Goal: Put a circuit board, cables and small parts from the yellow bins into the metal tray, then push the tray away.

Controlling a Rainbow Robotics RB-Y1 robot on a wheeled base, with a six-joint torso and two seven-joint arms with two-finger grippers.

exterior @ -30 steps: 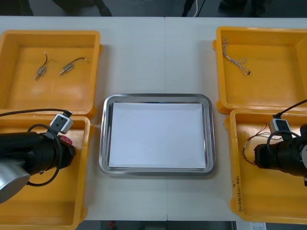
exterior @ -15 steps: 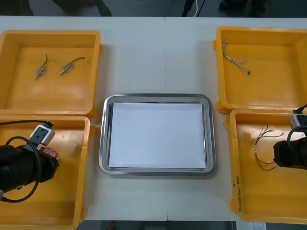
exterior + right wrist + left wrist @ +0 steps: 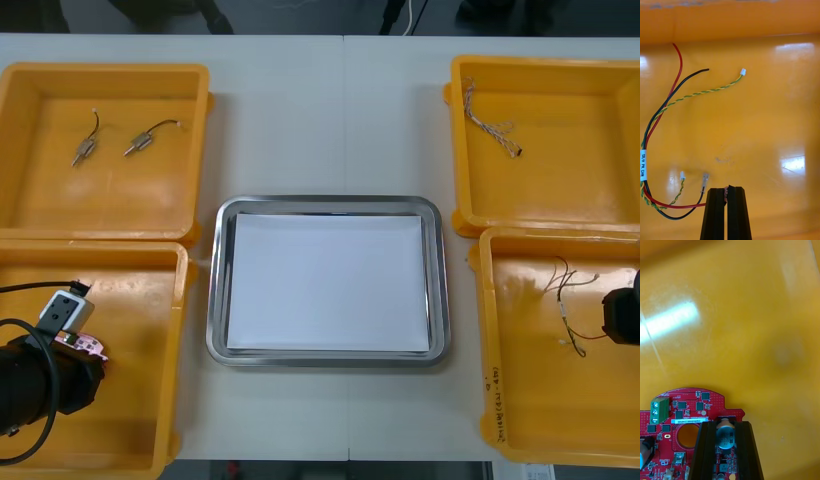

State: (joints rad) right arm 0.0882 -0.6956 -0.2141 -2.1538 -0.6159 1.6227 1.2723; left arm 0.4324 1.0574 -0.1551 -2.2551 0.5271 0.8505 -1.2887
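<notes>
Compared with a second ago, both arms are drawn back and outward from the tray (image 3: 325,203). The left gripper (image 3: 725,424), then close to the tray's left rim, is now found well left of it and nearer the table's front edge, over the near left bin (image 3: 130,410). It is clamped on the board (image 3: 685,410), with a silver can on the board pinched between the fingers. The board is carried along with it; whether it is lifted off the bin floor cannot be told.

The right gripper (image 3: 726,189), then not far from the tray's right rim, is now seen well right of it, over the near right bin (image 3: 540,400). Its fingers are closed on the cables (image 3: 663,107), a red strand being nipped between the tips. The cables are dragged along: earlier beside the bin wall nearest the tray, they now lie toward the middle of that bin.

The tray, white inside, is unmoved. Two small parts (image 3: 139,143) are left as before in the far left bin (image 3: 40,200), and a thin twisted cable (image 3: 490,125) in the far right bin (image 3: 580,190).

The table (image 3: 330,110) is pale, with a seam running from behind the tray to the far edge. Beyond that edge a dark floor (image 3: 300,15) is seen.
</notes>
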